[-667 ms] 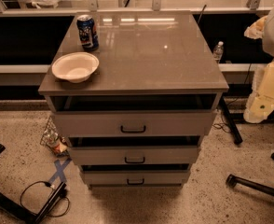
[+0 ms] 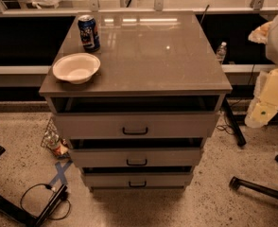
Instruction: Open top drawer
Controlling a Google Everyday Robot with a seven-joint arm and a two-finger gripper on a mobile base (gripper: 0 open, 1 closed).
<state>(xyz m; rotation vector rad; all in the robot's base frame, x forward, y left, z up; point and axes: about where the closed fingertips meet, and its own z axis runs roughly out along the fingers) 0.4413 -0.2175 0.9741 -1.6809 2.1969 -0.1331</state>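
The grey cabinet stands in the middle of the camera view with three stacked drawers. The top drawer has the tallest front panel and a small dark loop handle. A dark gap shows between its front and the cabinet top. My gripper is the cream-coloured part of the arm at the right edge, beside the cabinet's right side, higher than the cabinet top and apart from the handle.
A blue can and a white bowl stand on the cabinet top at the left. Two shallower drawers sit below. On the floor are a cable, litter at the left and a dark chair leg at the right.
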